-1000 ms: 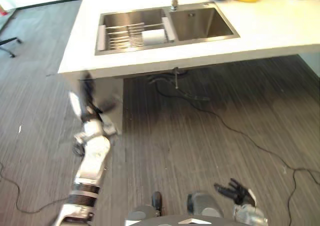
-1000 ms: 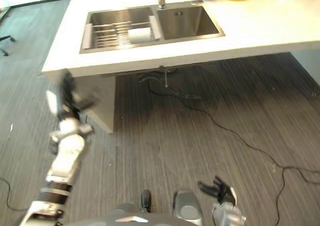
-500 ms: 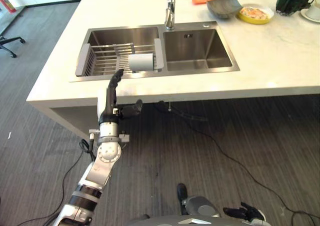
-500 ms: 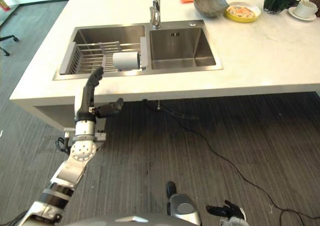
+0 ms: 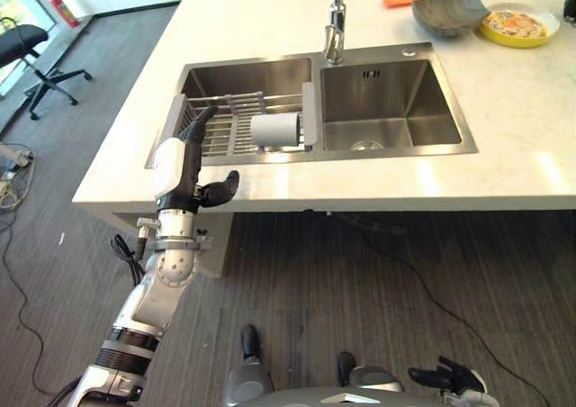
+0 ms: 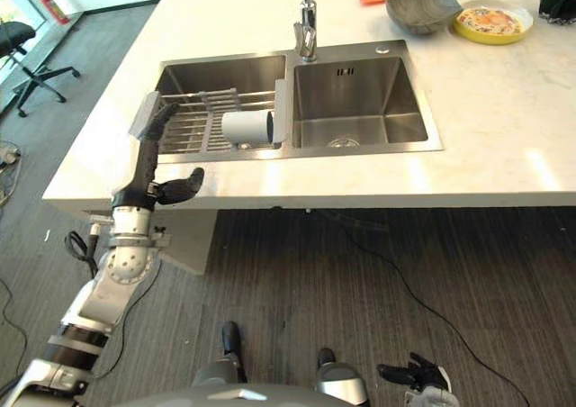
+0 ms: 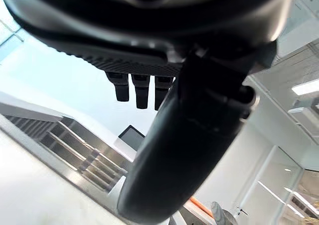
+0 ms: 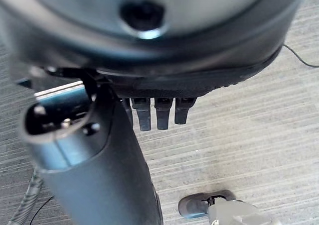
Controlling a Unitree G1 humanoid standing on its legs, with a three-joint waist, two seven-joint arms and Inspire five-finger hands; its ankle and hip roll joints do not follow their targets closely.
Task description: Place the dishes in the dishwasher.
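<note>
Left hand (image 5: 180,168) is rising to the worktop's (image 5: 504,137) front edge by the rack (image 5: 225,128), fingers straight, empty; cup (image 5: 274,130) untouched. Right hand (image 5: 447,376) is hanging relaxed, empty.

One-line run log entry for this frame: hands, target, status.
left hand: open, raised at counter edge by sink rack | right hand: open, low, idle | white cup: on its side in rack, untouched | status: reaching

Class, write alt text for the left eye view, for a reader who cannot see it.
The robot's left hand, fingers straight, is raised at the front edge of a white counter, just before a double sink. A white cup lies on its side on a drying rack over the left basin. A grey bowl and a yellow dish sit far right.
</note>
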